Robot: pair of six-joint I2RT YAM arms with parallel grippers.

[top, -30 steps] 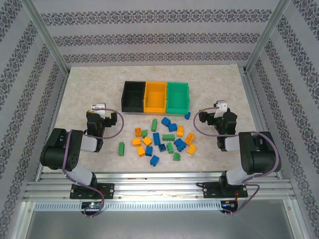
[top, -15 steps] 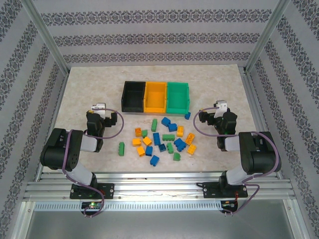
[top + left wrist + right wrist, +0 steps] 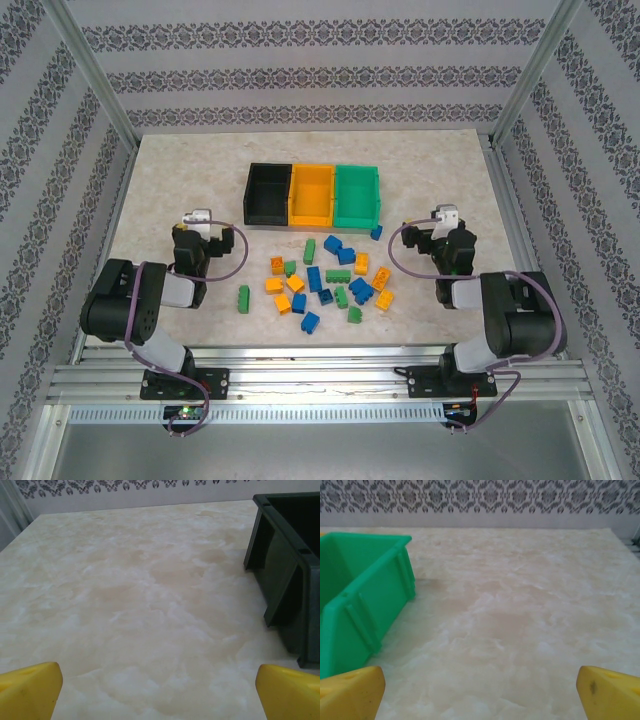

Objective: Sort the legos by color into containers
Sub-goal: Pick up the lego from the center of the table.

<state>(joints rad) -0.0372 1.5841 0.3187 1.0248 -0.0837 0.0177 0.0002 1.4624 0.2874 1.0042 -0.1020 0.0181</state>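
The three containers stand joined in a row at the far middle of the table [image 3: 180, 180]. The black bin [image 3: 268, 193] is on the left, the orange-yellow bin [image 3: 311, 194] is in the middle and the green bin [image 3: 357, 194] is on the right.

The legos [image 3: 314, 278] lie scattered on the table just in front of this row, between the two arms. They are green, blue and orange-yellow, mixed together in a loose group. One green lego [image 3: 243, 298] lies a little apart on the left side of the group, near the left arm [image 3: 130, 300]. One small blue lego [image 3: 376, 232] lies just beside the near right corner of the green bin.

The left arm is folded low on the left of the group. The left jaws are spread wide and hold nothing. In the left wrist view the yellow fingertips [image 3: 30, 692] show in the two lower corners, with bare table between them and the black bin at the right edge.

The right arm [image 3: 515, 315] is folded on the right of the group. The right jaws are also spread wide and hold nothing. In the right wrist view there is bare table between the tips, and the green bin is at the left.
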